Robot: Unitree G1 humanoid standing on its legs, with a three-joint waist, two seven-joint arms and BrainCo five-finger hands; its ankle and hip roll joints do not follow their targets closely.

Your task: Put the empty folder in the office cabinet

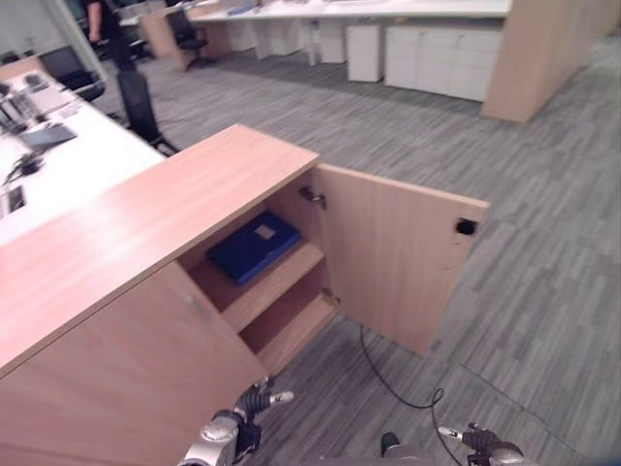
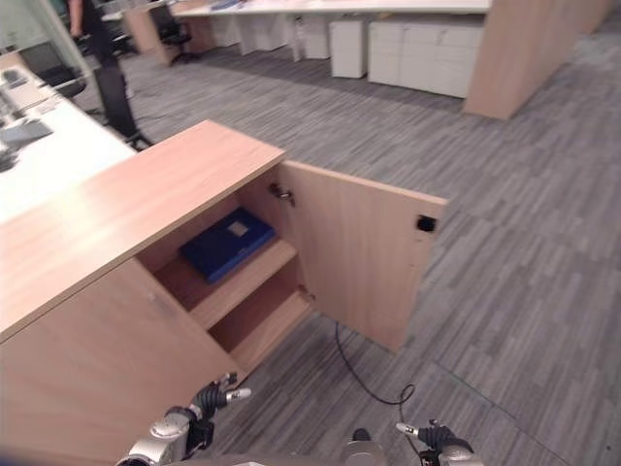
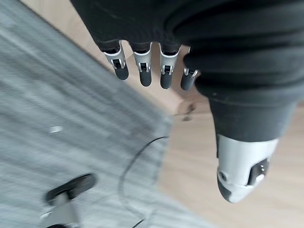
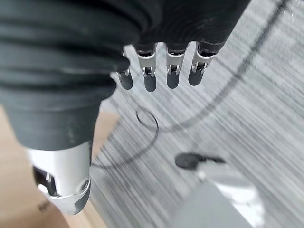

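Both hands, left (image 1: 254,401) and right (image 1: 473,439), hang relaxed over grey carpet (image 1: 543,282) (blue folder (image 1: 254,246) shelved in cabinet (image 1: 146,282)).

Cabinet (image 1: 146,243) compartment open at front; door (image 1: 398,257) swung wide to robot's right, standing with inner face in view beside opening. Upper shelf (image 1: 277,282) mostly taken by blue folder (image 1: 254,247) lying flat, some headroom above it under cabinet top. Lower shelf (image 1: 296,330) bare, open to front. Closed door panel (image 1: 116,379) blocks left side. Carpet floor (image 1: 543,291) btwn open door and far desks wide, free. Left hand (image 1: 254,400) and right hand (image 1: 475,439) low, fingers relaxed, holding nothing, apart from cabinet front. White desk (image 1: 68,155) behind cabinet, w/ clutter.
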